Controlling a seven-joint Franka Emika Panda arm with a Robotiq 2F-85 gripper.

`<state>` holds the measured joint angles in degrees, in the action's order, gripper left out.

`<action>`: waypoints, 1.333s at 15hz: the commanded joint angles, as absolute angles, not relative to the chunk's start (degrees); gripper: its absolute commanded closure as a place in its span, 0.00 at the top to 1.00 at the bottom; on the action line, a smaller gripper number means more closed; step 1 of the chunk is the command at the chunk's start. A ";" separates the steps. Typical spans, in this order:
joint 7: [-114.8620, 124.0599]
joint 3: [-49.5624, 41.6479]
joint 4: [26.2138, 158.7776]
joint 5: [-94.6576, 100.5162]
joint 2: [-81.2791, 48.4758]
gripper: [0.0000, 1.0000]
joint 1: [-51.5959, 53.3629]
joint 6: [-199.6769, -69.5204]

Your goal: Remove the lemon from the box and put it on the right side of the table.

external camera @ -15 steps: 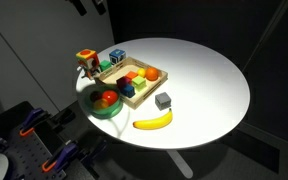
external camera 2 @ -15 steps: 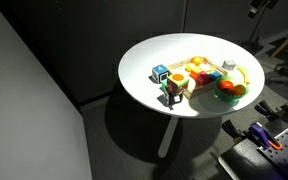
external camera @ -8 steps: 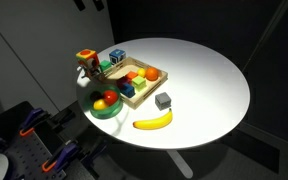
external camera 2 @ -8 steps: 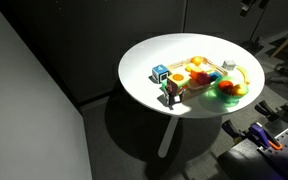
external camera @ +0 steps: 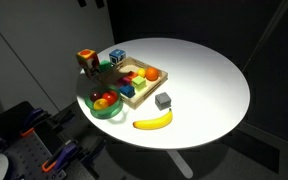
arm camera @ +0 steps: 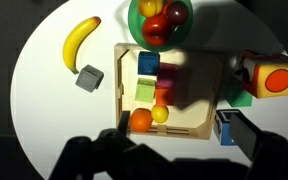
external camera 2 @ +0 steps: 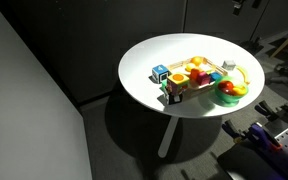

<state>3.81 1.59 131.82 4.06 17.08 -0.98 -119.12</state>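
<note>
The lemon (arm camera: 160, 114) lies at one end of the light-wood box (arm camera: 205, 100), next to an orange (arm camera: 141, 121). The box also shows in both exterior views (external camera: 136, 97) (external camera 2: 189, 92), near the edge of the round white table (external camera: 204, 90) (external camera 2: 154, 55). My gripper (arm camera: 184, 130) hangs high above the box end, open and empty. Its dark fingers frame the bottom of the wrist view. In both exterior views only a dark bit of it shows at the top edge (external camera: 87, 3) (external camera 2: 240, 6).
A green bowl of fruit (arm camera: 159, 20) (external camera: 106, 103) stands at the box's other end. A banana (arm camera: 80, 41) (external camera: 153, 121) and a grey cube (arm camera: 88, 78) (external camera: 163, 100) lie beside it. A blue cube (arm camera: 225, 128) and an orange-red block (arm camera: 274, 80) flank the box.
The gripper has shifted slightly along the top edge of both exterior views and shows less. The things on the table have not moved.
</note>
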 commanded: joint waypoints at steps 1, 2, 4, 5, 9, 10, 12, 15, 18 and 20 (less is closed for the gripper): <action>4.76 1.50 125.12 3.45 11.41 1.00 -0.79 -113.76; 4.36 1.38 123.93 3.37 10.11 1.00 -0.74 -112.81; 3.58 1.08 121.70 3.08 7.33 1.00 -0.72 -111.93; 2.93 0.88 120.57 2.72 5.83 1.00 -0.70 -111.76; 0.22 0.19 116.48 0.80 0.30 1.00 -0.86 -112.44; -0.53 0.06 115.56 0.26 -0.93 1.00 -0.93 -112.64; -1.59 -0.19 113.50 -0.77 -3.52 1.00 -1.11 -112.79; -1.98 -0.47 111.29 -1.09 -6.33 1.00 -1.29 -113.89; -0.30 -0.47 112.67 0.09 -5.93 1.00 -0.94 -114.36; -0.30 -0.56 111.78 0.09 -6.69 1.00 -0.99 -114.36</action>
